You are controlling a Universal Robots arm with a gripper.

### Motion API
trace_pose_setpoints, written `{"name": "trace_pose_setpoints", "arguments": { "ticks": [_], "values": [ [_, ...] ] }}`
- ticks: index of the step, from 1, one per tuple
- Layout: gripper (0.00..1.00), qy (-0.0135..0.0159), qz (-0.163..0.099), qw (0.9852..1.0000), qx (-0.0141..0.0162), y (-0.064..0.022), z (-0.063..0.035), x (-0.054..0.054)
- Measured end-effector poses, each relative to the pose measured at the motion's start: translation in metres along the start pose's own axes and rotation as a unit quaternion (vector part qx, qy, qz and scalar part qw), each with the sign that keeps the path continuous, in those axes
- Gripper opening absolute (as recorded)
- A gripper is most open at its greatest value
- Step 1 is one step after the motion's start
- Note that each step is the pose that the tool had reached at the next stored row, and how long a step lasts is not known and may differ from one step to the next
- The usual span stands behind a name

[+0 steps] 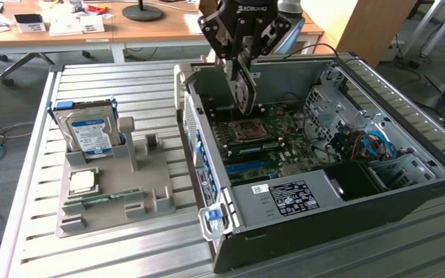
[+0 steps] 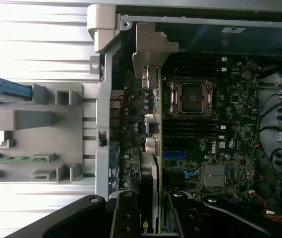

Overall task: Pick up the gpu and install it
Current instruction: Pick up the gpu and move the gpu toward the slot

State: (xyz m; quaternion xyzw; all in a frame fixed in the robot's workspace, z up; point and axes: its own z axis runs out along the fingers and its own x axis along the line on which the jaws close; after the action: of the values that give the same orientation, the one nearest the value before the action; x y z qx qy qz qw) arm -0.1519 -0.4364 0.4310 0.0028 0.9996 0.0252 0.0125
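Black end effector (image 1: 239, 58) clamps the gpu (image 1: 243, 90), which hangs edge-down just beneath it.

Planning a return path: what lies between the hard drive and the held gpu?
In the exterior view: the grey holder's upright post, bare slatted table, then the computer case's side wall before the gpu.

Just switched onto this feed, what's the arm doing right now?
The gripper is shut on the gpu and holds it on edge inside the open computer case, above the motherboard and near the case's rear wall. The card does not look seated yet. On the exterior view's left, the hard drive stands in the gray holder beside the case.
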Motion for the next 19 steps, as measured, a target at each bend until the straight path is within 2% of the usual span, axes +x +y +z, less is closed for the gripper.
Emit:
{"name": "trace_pose_setpoints", "arguments": {
  "ticks": [4, 9, 13, 19],
  "values": [
    [0.27, 0.0, 0.0, 1.0, -0.0002, 0.0002, 0.0003, -0.013],
    [0.27, 0.0, 0.0, 1.0, -0.0002, 0.0002, 0.0006, -0.023],
    [0.27, 0.0, 0.0, 1.0, -0.0002, 0.0002, 0.0008, -0.029],
    [0.27, 0.0, 0.0, 1.0, -0.0002, 0.0003, 0.0008, -0.032]
  ]
}}
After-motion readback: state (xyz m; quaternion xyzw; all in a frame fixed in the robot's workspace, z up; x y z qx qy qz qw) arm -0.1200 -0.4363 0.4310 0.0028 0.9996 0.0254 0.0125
